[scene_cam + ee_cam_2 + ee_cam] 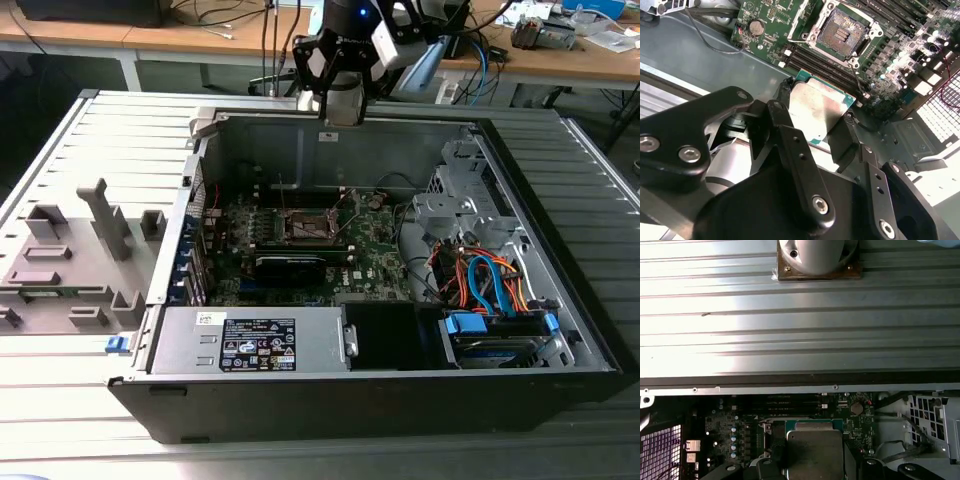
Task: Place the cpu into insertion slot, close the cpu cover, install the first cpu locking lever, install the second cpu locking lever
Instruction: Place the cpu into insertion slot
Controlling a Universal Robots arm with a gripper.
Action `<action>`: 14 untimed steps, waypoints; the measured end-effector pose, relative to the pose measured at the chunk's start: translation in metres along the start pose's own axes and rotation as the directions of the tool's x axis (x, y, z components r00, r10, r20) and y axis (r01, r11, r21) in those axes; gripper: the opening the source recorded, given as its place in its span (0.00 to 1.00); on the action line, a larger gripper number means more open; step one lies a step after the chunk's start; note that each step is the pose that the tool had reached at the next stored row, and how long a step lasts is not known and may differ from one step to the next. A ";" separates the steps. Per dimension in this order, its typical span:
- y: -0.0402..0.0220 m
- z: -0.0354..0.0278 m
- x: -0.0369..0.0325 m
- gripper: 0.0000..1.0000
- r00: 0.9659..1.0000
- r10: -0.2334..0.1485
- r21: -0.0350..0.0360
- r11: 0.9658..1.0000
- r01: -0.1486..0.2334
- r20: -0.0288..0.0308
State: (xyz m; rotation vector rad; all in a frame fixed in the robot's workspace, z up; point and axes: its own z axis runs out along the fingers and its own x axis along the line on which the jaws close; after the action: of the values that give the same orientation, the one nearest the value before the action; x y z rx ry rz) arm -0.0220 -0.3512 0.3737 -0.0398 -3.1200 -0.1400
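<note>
One small chip is all the gripper [816,106] has to mind, and it has it; the fingers [783,95] are clamped on two opposite edges of the cpu [824,114], with the silver-grey top plain to see in both wrist views. In the exterior view the arm [343,60] hangs at the upper middle of the frame, over the far wall of the open computer case [300,140]; the insertion slot [308,226] sits near the centre of the frame on the green board [385,255]. The second wrist view shows the slot's brownish-gold pin field bare, with the chip held in the air and apart from it, not yet over it.

How will it handle? It looks light, thin and quite stiff, so weight is no worry; the metal top looks slick, so the edges are the sensible place to hold it, as they are held now. The risk, by this reading, lies underneath; the chip's contact face and the socket's fine pins would likely suffer from any tilt, scrape or drop.
</note>
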 end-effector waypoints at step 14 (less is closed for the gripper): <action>-0.0010 0.0011 0.0036 0.55 1.000 0.000 0.000 1.000 0.000 0.000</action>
State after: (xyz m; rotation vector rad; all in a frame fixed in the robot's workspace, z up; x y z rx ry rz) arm -0.0256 -0.3521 0.3725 -0.0399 -3.1200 -0.1400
